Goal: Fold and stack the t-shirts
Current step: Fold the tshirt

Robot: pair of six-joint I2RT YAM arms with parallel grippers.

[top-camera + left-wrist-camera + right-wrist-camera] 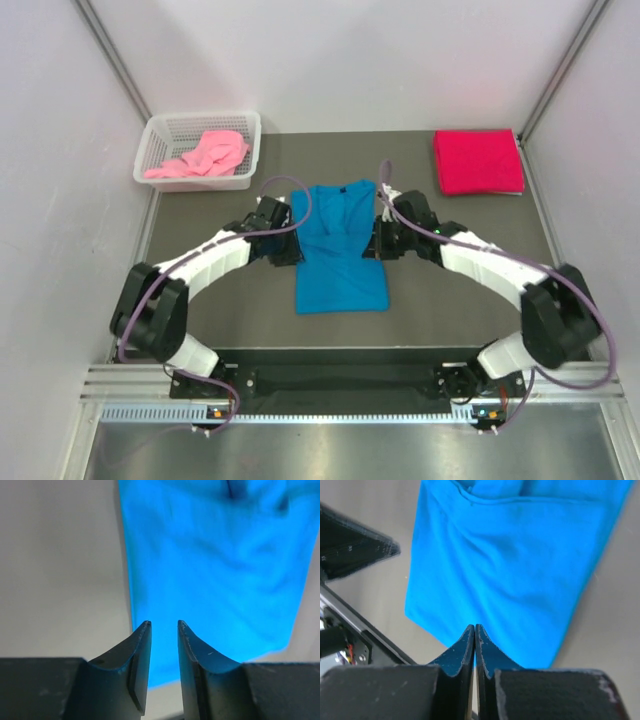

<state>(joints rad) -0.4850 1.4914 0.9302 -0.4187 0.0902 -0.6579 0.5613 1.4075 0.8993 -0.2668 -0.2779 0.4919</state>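
Bright blue cloth t-shirt with a blue collar [340, 255] lies flat mid-table, between the two arms.
The left gripper [164, 625] is over the shirt's left edge, jaws narrowly parted and empty; the right gripper [475, 627], opposite, has its jaws pressed together on nothing. A folded crimson red t-shirt [477, 162] sits far right; a crumpled light pink t-shirt [205, 155] lies in the white plastic mesh basket [200, 118], far left.

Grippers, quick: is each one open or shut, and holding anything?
Left gripper: open, holding nothing.
Right gripper: shut, nothing visibly held.
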